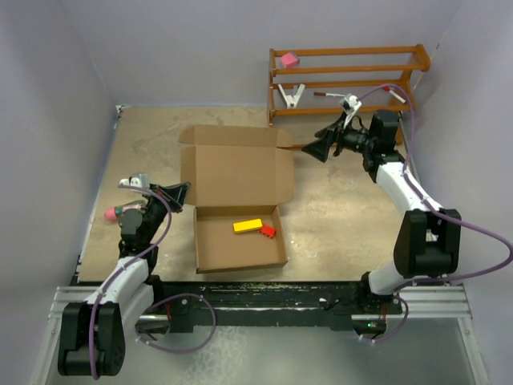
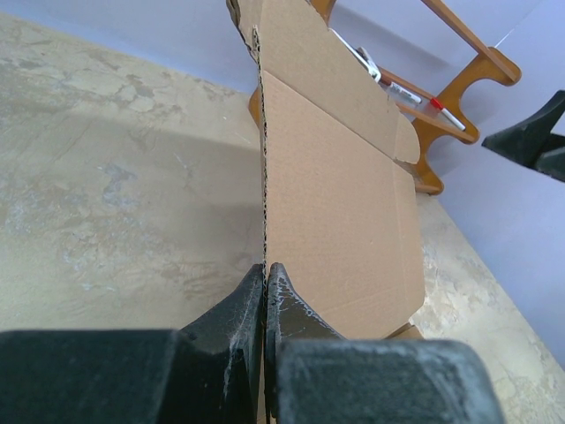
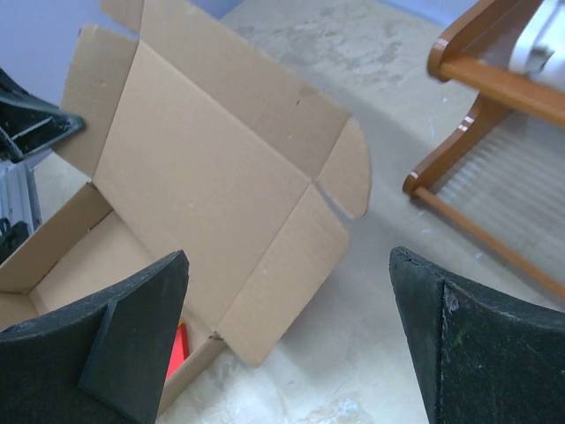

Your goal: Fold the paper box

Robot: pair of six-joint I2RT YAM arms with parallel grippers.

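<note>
Beige desk: brown corrugated-cardboard paper box walled, lid unclosed; left end effector clamped on lid edge, right end effector apart.

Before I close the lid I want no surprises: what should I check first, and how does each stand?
1. Left gripper clamped on the box at its lid edge: ok.
2. Right gripper open and empty: ok.
3. Right gripper touching the lid: not ok, it hangs clear.
4. Yellow block and red block lying inside the box: ok.
5. Lid's right flap folded in: not ok, unfolded.
</note>
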